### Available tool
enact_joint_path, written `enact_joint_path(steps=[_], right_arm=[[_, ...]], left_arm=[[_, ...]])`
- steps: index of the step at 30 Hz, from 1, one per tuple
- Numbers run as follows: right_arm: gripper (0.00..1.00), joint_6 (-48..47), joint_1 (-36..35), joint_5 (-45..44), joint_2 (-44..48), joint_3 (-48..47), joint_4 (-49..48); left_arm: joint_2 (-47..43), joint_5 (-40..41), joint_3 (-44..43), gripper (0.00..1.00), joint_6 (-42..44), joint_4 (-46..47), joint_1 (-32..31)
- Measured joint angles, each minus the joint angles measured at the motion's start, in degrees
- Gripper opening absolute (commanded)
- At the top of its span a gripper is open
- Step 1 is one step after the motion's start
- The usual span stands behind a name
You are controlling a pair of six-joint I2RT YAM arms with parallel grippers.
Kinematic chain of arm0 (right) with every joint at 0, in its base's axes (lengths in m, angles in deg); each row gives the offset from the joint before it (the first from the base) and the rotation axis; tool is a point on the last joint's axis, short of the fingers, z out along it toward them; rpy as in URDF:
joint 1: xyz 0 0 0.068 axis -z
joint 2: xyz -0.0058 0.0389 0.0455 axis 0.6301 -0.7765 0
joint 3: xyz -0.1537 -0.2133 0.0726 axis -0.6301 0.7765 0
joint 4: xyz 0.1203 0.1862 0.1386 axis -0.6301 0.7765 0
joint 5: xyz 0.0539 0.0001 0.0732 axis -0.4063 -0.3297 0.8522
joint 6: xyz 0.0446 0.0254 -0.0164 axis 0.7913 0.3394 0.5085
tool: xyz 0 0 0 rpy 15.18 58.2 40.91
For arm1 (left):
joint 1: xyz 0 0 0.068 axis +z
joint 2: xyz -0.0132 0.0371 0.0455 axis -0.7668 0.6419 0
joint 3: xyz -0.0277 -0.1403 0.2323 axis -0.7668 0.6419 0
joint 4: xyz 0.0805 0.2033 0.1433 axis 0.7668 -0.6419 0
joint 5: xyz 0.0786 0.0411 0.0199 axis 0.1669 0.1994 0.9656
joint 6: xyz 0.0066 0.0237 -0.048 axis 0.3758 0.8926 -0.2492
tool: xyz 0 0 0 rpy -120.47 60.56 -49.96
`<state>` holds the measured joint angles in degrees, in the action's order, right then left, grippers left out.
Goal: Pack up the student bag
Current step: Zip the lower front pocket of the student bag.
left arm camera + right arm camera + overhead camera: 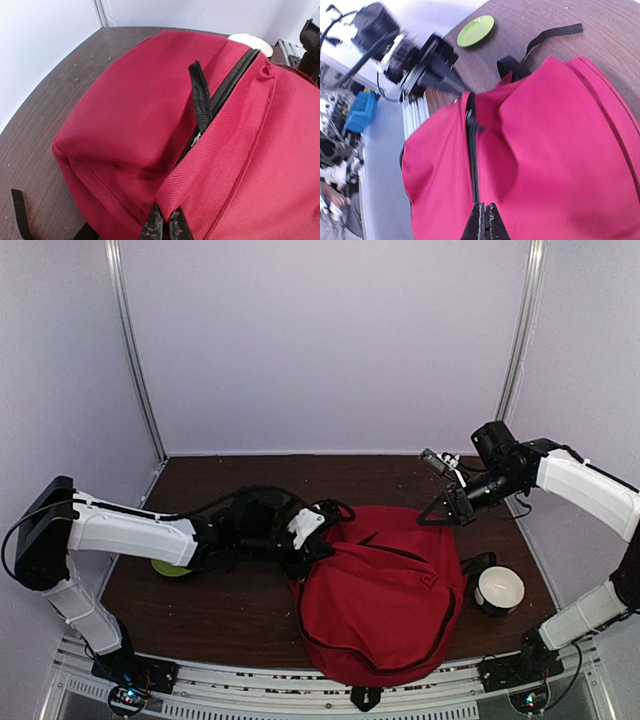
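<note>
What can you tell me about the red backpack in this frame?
The red backpack is woven fabric, slack and rumpled, lying on the brown table with its near end over the front rail. A black zipper with a black pull tab runs along it, and dark straps trail from its edges. The left gripper pinches a fold beside the zipper at the far left corner. The right gripper is empty over the far right corner.
</note>
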<state>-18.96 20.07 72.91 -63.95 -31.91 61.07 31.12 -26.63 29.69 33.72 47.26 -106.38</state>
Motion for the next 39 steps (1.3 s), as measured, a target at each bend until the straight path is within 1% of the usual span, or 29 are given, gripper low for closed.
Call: enact_joint_path(steps=[1, 2, 3, 4, 5, 7, 8, 11, 14, 17, 21, 26, 30, 35, 38, 39], right_arm=[[0.00, -2.1, 0.7, -0.3, 1.3, 0.6, 1.6], [0.05, -3.9, 1.3, -0.6, 2.3, 1.3, 2.9], [0.17, -5.6, 2.1, -1.2, 3.1, 2.3, 4.2], [0.28, -7.2, 2.8, -1.9, 3.9, 3.2, 5.4], [0.35, -8.1, 3.3, -2.7, 4.6, 4.2, 5.9], [0.48, -9.3, 3.5, -4.0, 5.9, 5.8, 5.6], [0.51, -8.8, 3.1, -4.3, 6.2, 6.0, 5.2], [0.53, -8.0, 0.9, -4.8, 5.6, 4.9, 2.6], [0.55, -6.0, -3.1, -4.3, 1.6, 1.5, 0.3], [0.55, -3.7, -6.7, -3.3, -5.6, -2.9, -0.7], [0.55, -1.7, -9.6, -1.1, -16.1, -9.4, 0.9], [0.51, -1.4, -10.8, 1.6, -21.1, -13.8, 4.6], [0.42, -1.6, -12.0, 3.3, -22.2, -15.5, 6.6], [0.20, -0.6, -12.8, 4.9, -23.0, -15.5, 6.9], [0.01, 0.4, -12.8, 5.4, -23.9, -15.5, 6.9], [0.00, 0.2, -12.8, 5.5, -24.0, -15.5, 6.9]], left_arm=[[-0.1, 0.6, 0.3, 0.00, 0.0, -0.3, 0.0], [-0.1, 1.0, 0.3, 0.00, 0.0, -0.5, 0.0], [-0.1, 1.3, 0.3, 0.00, 0.0, -0.8, 0.0], [-0.1, 1.5, 0.3, 0.00, 0.0, -0.9, 0.0], [-0.2, 1.7, 0.4, 0.00, 0.0, -0.9, 0.0], [-0.3, 2.0, 0.4, 0.00, 0.0, -0.9, 0.0], [-0.3, 2.1, 0.4, 0.00, 0.0, -0.8, 0.0], [-0.3, 2.4, 0.4, 0.00, -0.1, -0.7, -0.1], [-0.3, 2.9, 0.4, 0.00, -0.1, -0.7, -0.4], [-0.3, 4.0, 0.3, 0.00, 0.0, -0.7, -1.2], [-0.3, 5.7, -0.1, 0.00, 0.0, -0.8, -2.3], [-0.5, 7.0, -0.1, 0.00, 0.0, -0.9, -3.0], [-0.6, 7.7, -0.1, 0.00, 0.0, -1.0, -3.1], [-0.8, 8.0, -0.1, 0.00, 0.0, -1.0, -3.1], [-1.0, 8.0, -0.1, 0.00, 0.1, -1.1, -3.1], [-1.0, 8.2, -0.1, 0.00, 0.2, -1.1, -3.2]])
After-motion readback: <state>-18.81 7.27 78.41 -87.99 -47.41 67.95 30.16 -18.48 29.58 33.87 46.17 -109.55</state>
